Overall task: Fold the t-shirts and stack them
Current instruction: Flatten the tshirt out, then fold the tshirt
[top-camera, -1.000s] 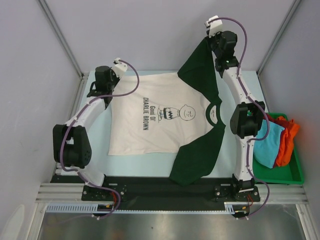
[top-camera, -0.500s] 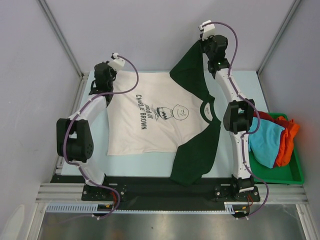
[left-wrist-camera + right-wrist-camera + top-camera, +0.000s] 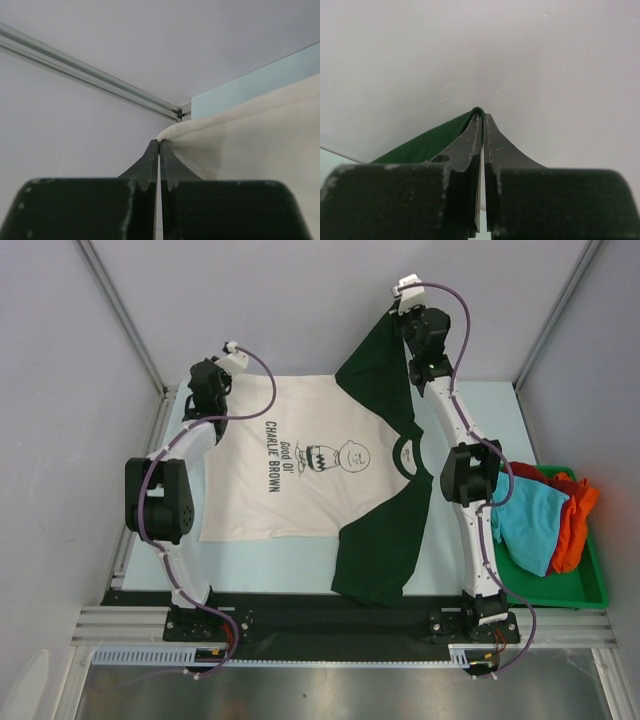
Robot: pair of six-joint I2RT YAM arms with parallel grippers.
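**A:** What have the two claws got hold of?

**B:** The left claw (image 3: 159, 146) is pinched tight on a hem corner of the cream-white cloth t-shirt (image 3: 300, 490), the one with dark printed lettering (image 3: 280, 455) and what look like dark green sleeves. Only the cloth edge sits between its jaws. The right claw (image 3: 483, 119) is clamped the same way on the tip of the far green sleeve (image 3: 380, 370), held up off the pale blue table top (image 3: 290, 560) close to the back wall.

**A:** And where does the shirt lie from there?

**B:** Its far edge runs from one claw to the other. Below them the body lies flat and print-up, reaching back toward the arm bases. The near green sleeve (image 3: 385, 550) is on the same side as the right claw, draped toward the black base rail.

**A:** Any fold made?

**B:** None that I can see. The whole outline is open and nothing is stacked, so I'd judge this the very start: the shirt is being spread or squared. The sleeves, the body folds and the stacking all remain to be done.

**A:** Anything else waiting?

**B:** Out beyond the right claw's arm, beside its elbow, a green plastic tray (image 3: 590, 590) holds a bunched turquoise cloth (image 3: 530, 520) and an orange cloth (image 3: 575, 520). They may be more garments, though I can't tell.
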